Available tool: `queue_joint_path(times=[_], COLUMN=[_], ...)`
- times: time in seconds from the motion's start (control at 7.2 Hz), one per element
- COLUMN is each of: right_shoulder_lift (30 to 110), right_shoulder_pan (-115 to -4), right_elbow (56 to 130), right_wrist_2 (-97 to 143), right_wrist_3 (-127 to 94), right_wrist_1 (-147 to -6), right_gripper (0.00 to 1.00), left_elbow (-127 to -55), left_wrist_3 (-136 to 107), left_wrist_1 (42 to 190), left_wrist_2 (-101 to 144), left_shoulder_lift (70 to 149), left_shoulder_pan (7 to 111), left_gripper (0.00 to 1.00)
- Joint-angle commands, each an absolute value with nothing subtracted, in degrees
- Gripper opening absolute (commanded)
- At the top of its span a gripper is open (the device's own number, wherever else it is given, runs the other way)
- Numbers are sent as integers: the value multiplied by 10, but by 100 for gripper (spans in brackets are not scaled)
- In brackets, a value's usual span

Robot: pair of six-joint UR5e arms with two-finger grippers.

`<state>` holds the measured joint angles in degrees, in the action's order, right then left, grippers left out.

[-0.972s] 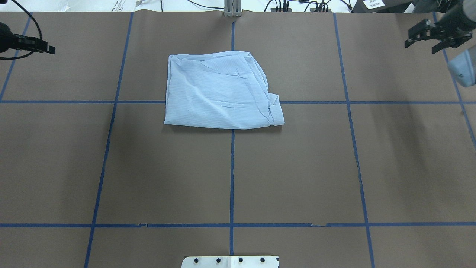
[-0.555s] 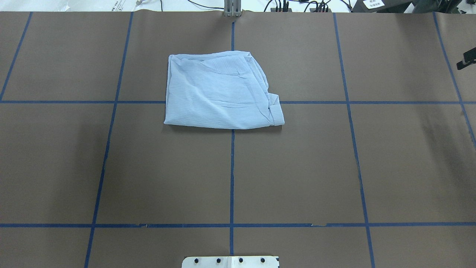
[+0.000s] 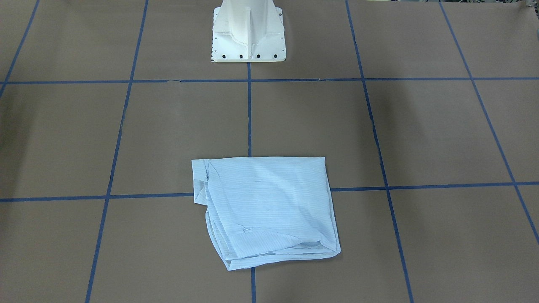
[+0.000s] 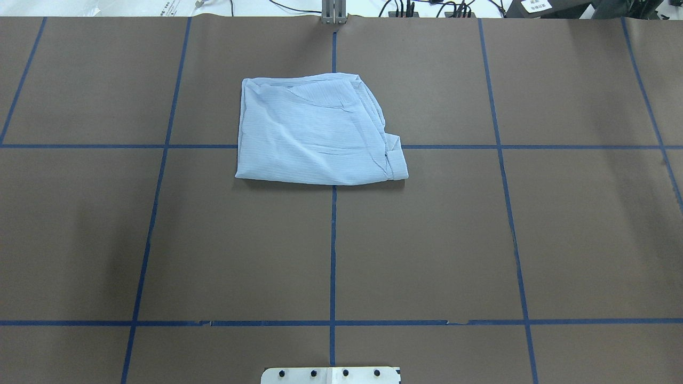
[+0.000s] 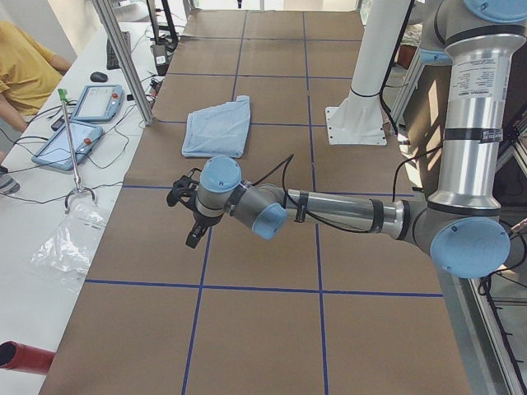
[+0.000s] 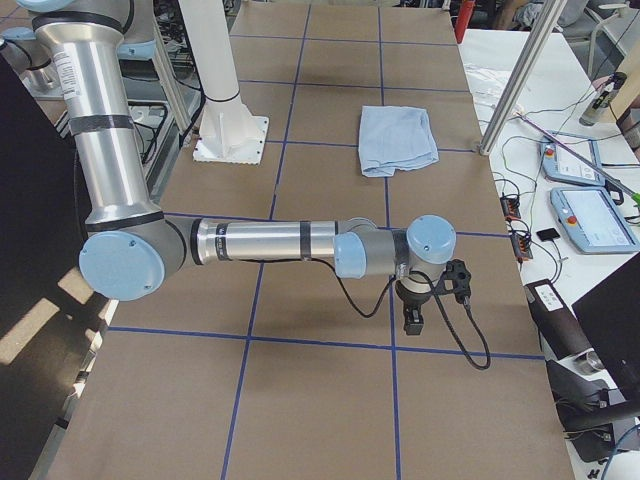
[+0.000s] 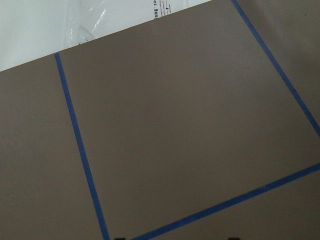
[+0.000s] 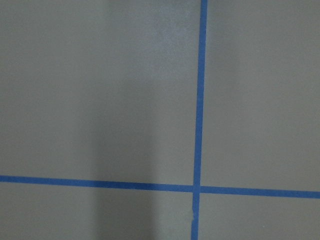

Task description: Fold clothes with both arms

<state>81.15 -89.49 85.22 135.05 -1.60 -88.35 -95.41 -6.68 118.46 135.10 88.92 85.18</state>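
Both jaws are open — left gripper (image 5: 188,220) and right gripper (image 6: 414,318) hang well apart from the folded shirt (image 4: 317,133), flat on the far half of the table (image 4: 533,240) — and we judge folding finished, no further grasp required.

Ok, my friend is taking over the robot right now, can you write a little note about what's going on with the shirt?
Left pincer: over bare table toward its left end, apart from the shirt; open.
Right pincer: also open, over bare table toward the right end.
Shirt: lies folded in a rough rectangle, held by nothing.
Done: the folding looks finished.
Left: perhaps neaten the uneven layered edge.
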Motion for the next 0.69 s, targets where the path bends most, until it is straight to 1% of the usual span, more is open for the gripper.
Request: queue_joint_path(times=[0.0,0.28,0.56], right_shoulder_lift=[886,954,977], right_shoulder_pan=[-899,-901,-905], right_elbow=[926,994,1020], right_wrist_2=[1323,1322,1318], right_wrist_3=[3,10,10], right_wrist_1=[-897,-896,-897], right_gripper=[100,100,100], left_elbow=[-976,-1039,-1039], left_wrist_3=[-66,-73,-84], left_wrist_1=[1188,1188,1189], left_wrist_2=[1354,1354,1354], left_shoulder_lift=[848,796,795], left_shoulder_pan=[854,855,854], left_gripper=[100,100,100])
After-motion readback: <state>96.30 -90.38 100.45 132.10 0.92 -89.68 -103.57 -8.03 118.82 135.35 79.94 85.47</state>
